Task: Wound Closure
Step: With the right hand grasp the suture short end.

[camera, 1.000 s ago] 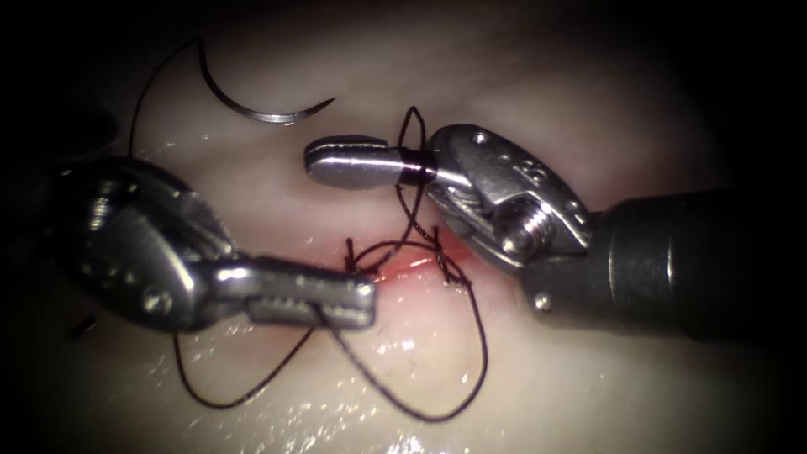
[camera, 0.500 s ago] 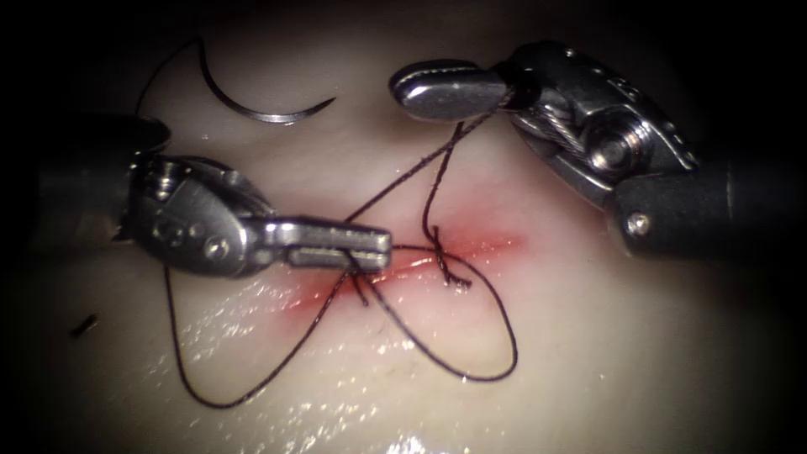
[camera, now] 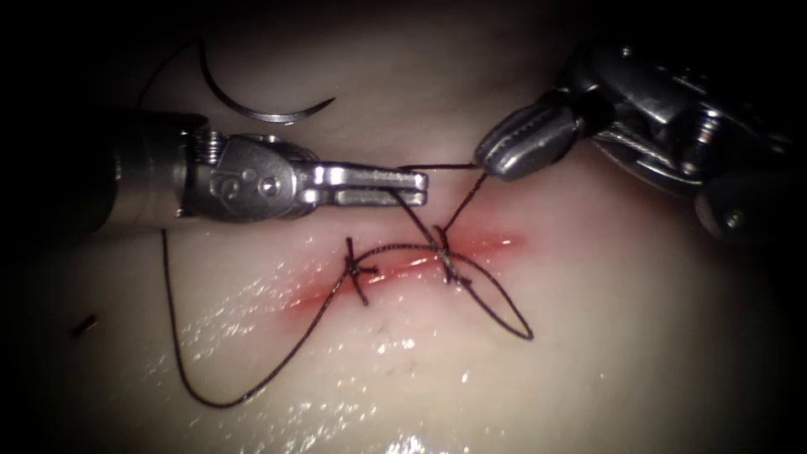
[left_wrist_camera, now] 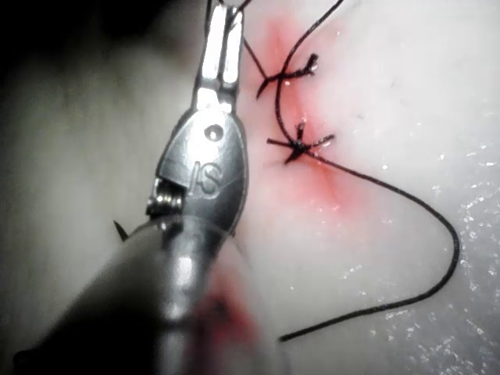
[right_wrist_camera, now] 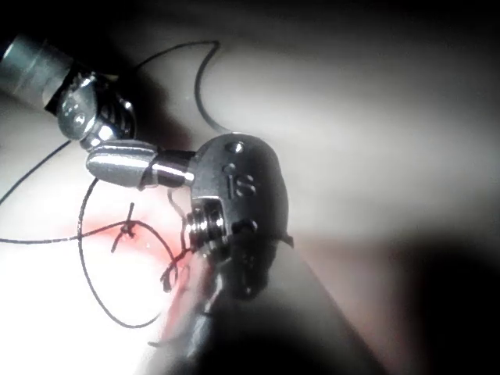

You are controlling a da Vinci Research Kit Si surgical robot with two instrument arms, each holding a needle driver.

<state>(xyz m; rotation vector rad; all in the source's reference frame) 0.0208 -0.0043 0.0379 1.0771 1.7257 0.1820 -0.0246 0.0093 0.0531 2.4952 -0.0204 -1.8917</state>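
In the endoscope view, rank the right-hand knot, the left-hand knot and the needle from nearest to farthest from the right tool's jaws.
From the right tool, shut on thread:
1. Right-hand knot, on the cut below it.
2. Left-hand knot, further left along the cut.
3. Needle, lying free on the tissue, far left.

Above the cut (camera: 412,262), the left tool (camera: 416,185) and right tool (camera: 492,164) nearly meet tip to tip, each clamped on thread (camera: 441,166), with only a narrow gap between them. Taut strands slant from both tips down to the knot (camera: 445,252), crossing that gap. The needle (camera: 261,105) lies free on the tissue (camera: 605,336) behind the left tool. Slack loops sprawl in front of the cut; the tissue far right of it lies bare.
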